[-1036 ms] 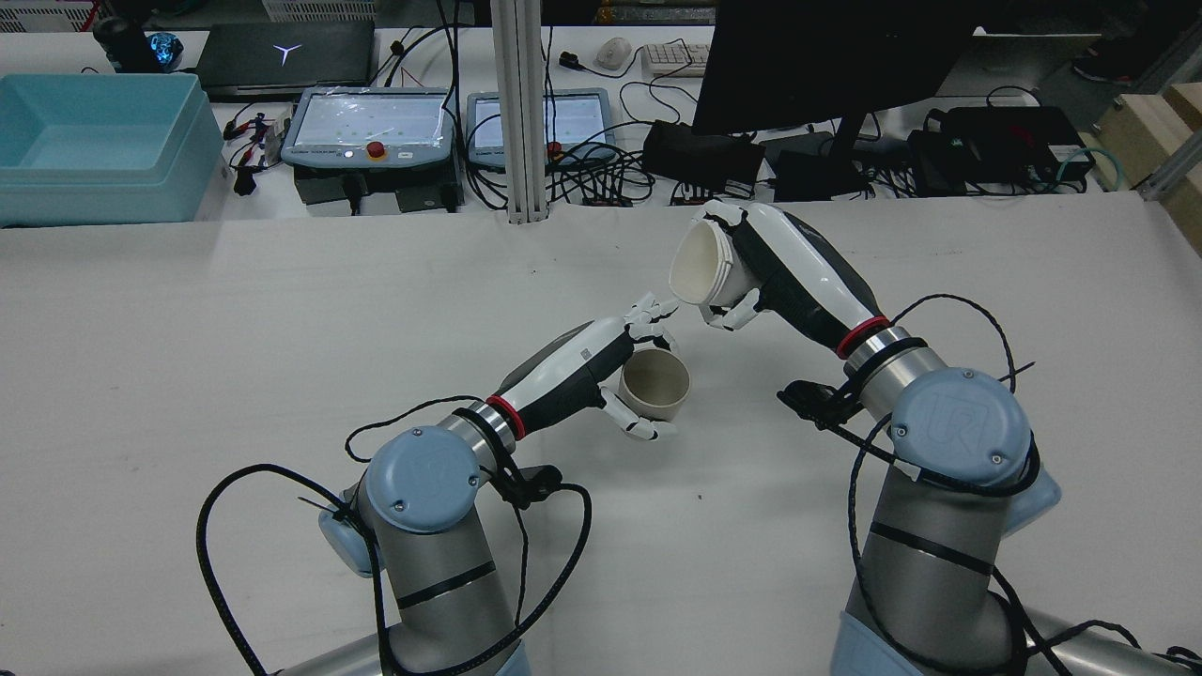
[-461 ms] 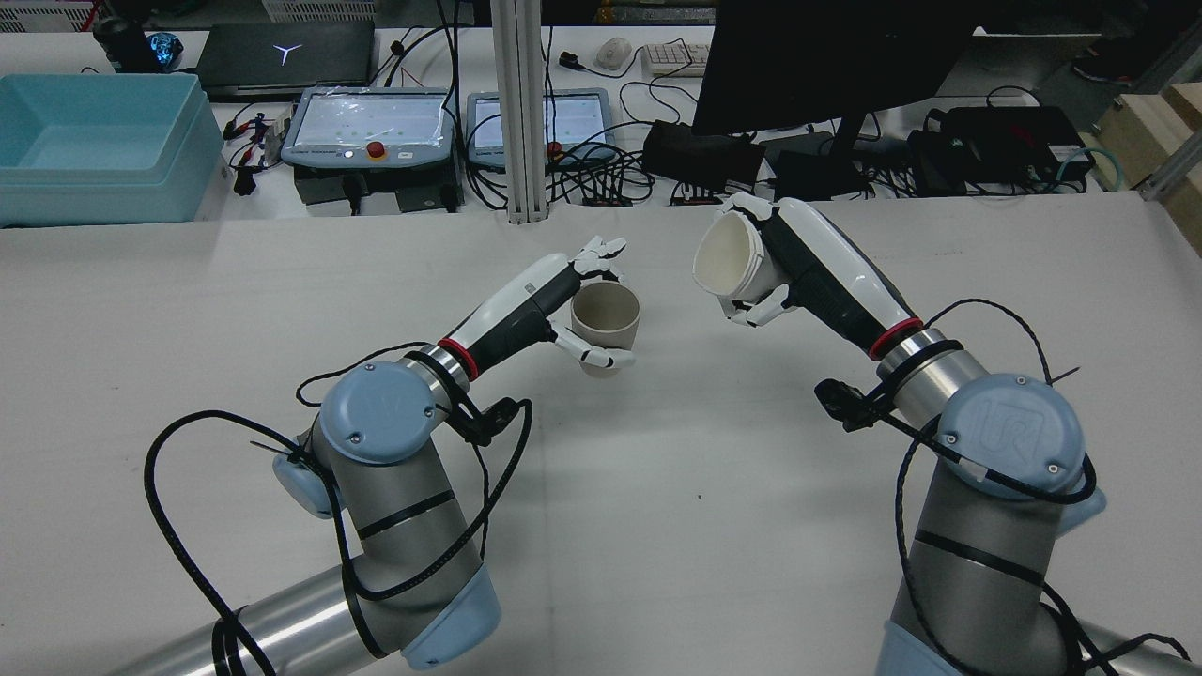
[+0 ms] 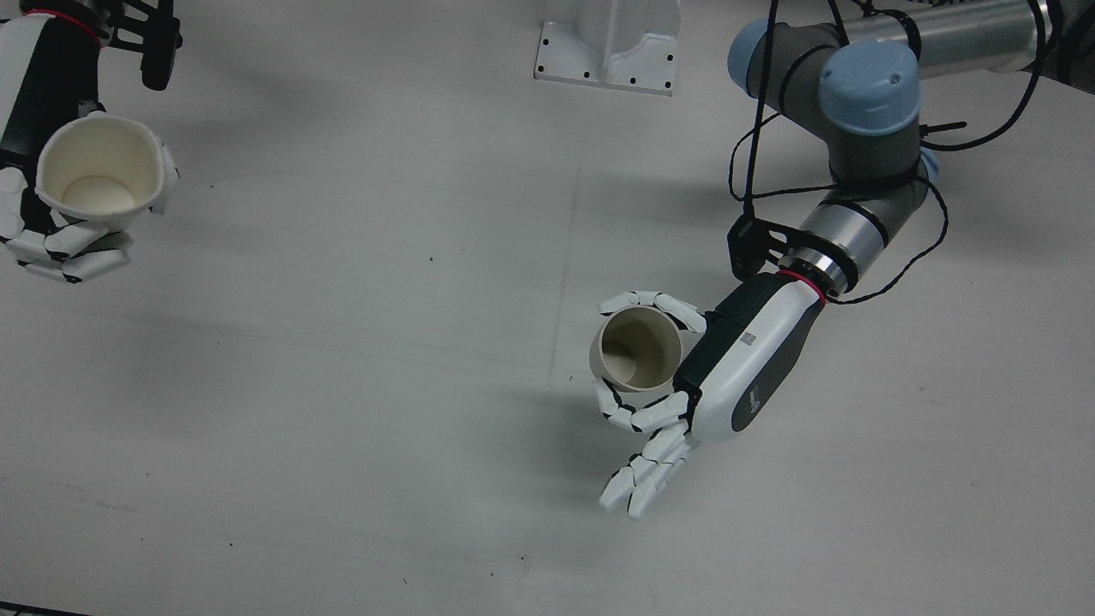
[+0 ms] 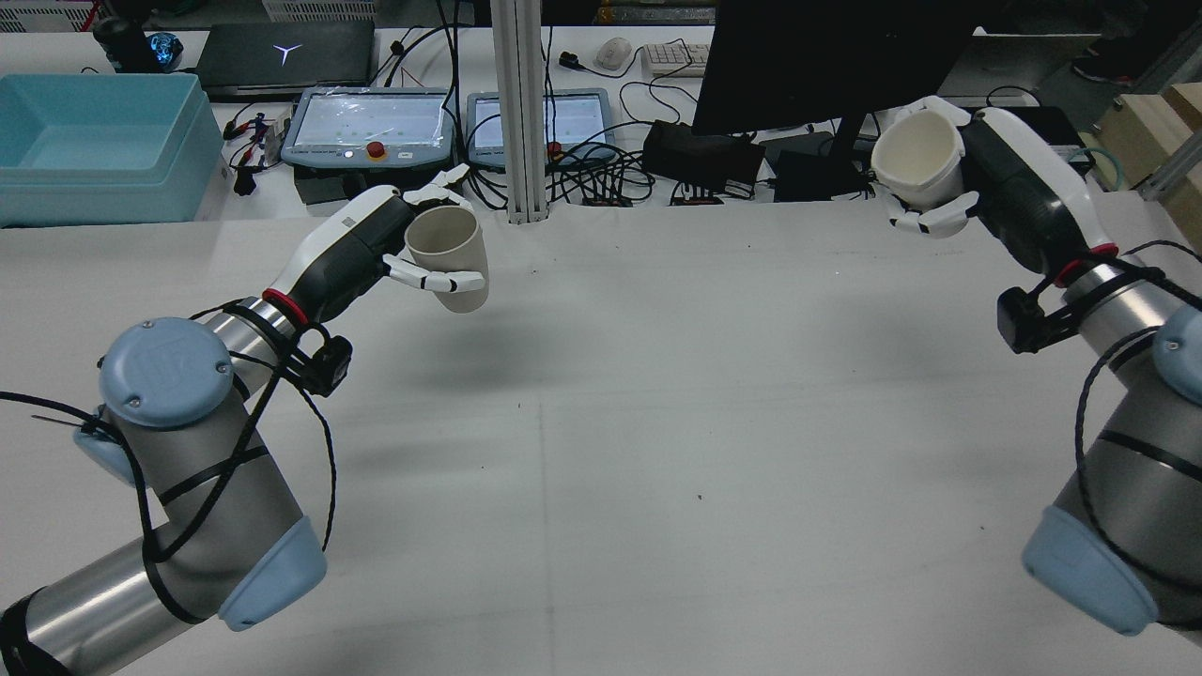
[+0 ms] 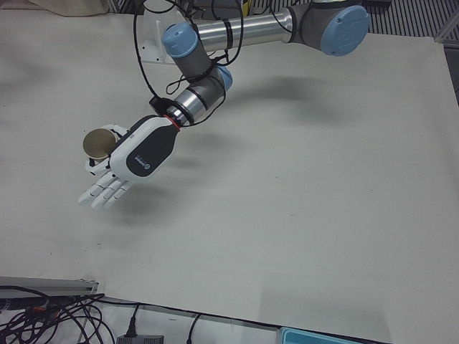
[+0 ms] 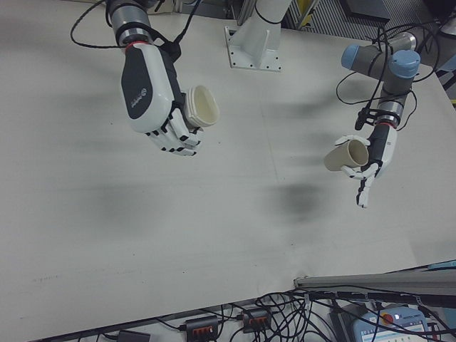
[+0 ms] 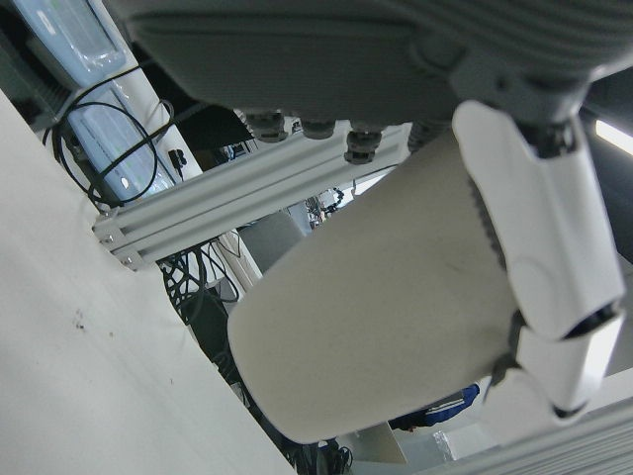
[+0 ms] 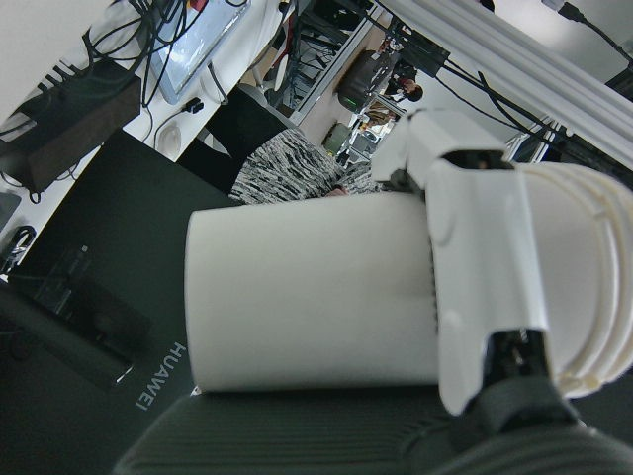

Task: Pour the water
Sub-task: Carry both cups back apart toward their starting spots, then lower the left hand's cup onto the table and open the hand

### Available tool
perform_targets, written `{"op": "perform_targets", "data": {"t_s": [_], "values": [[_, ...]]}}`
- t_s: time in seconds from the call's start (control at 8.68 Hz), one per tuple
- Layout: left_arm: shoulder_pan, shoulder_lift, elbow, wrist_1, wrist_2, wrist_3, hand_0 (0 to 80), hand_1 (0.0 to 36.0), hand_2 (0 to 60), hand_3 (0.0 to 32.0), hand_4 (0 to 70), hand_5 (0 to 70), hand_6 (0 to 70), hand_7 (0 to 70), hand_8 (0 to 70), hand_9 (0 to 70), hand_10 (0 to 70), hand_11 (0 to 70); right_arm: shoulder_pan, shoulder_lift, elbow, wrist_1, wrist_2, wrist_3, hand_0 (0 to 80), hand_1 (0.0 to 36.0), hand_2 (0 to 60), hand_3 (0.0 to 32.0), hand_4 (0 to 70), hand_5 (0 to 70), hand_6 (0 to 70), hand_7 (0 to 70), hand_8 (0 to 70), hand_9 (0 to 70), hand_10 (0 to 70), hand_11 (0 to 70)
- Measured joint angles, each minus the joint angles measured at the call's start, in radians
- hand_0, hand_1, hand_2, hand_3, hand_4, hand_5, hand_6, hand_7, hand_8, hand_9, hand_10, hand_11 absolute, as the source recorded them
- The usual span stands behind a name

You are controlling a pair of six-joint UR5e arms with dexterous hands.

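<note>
The left hand grips a tan cup. The right hand grips a white cup. They are far apart, and both cups look empty, so pouring seems finished.

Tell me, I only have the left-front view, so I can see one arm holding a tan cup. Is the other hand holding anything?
Observer: Yes, the right hand holds a white cup, lifted off the table on the far right side.
Operator: Is that white cup upright or tipped?
Observer: Partly tipped in the rear view, mouth leaning toward the other arm; the front view looks straight into it and shows a bare bottom.
Operator: And my tan cup, is anything in it?
Observer: The front view looks into the tan cup in the left hand; its bottom looks bare, though clear water would be hard to see.
</note>
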Motion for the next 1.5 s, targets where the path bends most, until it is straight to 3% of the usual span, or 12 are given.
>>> {"op": "perform_targets", "data": {"t_s": [0.12,0.35,0.58,0.81,1.15,1.5], "values": [[-0.031,0.055,-0.045,0.0,0.0,-0.037,45.5,31.4,60.0,0.0,32.8,45.9,5.9,5.4,0.9,1.0,2.1,4.8,0.095,-0.053,-0.029,0.113,-0.091,0.022,62.2,31.9,49.4,0.0,11.4,70.0,33.1,51.9,42.1,58.7,45.8,66.9],[-0.077,0.148,-0.11,-0.01,0.0,-0.084,45.4,31.1,60.0,0.0,32.9,45.8,5.9,5.4,1.0,1.2,2.2,5.0,0.244,-0.159,-0.162,0.392,-0.255,0.116,63.3,33.4,54.4,0.0,14.7,70.0,35.0,52.6,44.2,61.2,45.8,66.9],[-0.098,0.231,-0.129,-0.054,-0.002,-0.128,45.5,30.4,60.0,0.0,32.9,45.4,5.8,5.6,1.1,1.4,2.3,5.0,0.345,-0.267,-0.263,0.586,-0.335,0.168,61.2,33.4,60.0,0.0,16.1,70.0,35.6,50.8,45.5,62.6,48.1,70.0],[-0.102,0.352,-0.118,-0.153,-0.014,-0.133,45.5,29.0,60.0,0.0,32.3,43.8,5.3,5.2,1.2,1.6,2.5,5.2,0.449,-0.317,-0.44,0.753,-0.413,0.216,60.8,34.3,60.0,0.0,16.6,70.0,36.2,50.8,45.9,63.0,48.2,70.0],[-0.1,0.531,0.032,-0.457,-0.088,-0.031,45.6,27.4,60.0,0.0,30.5,41.0,4.4,4.2,1.0,1.8,2.5,5.2,0.509,-0.325,-0.711,0.896,-0.444,0.293,59.3,34.1,60.0,0.0,15.6,70.0,35.4,49.1,46.0,63.1,49.4,70.0],[-0.115,0.578,0.186,-0.684,-0.098,0.113,45.4,26.8,60.0,0.0,30.5,41.1,4.7,4.4,1.3,2.2,2.6,5.3,0.509,-0.319,-0.807,0.914,-0.421,0.303,59.2,33.8,60.0,0.0,16.1,70.0,35.6,48.8,46.0,63.0,49.6,70.0]]}}
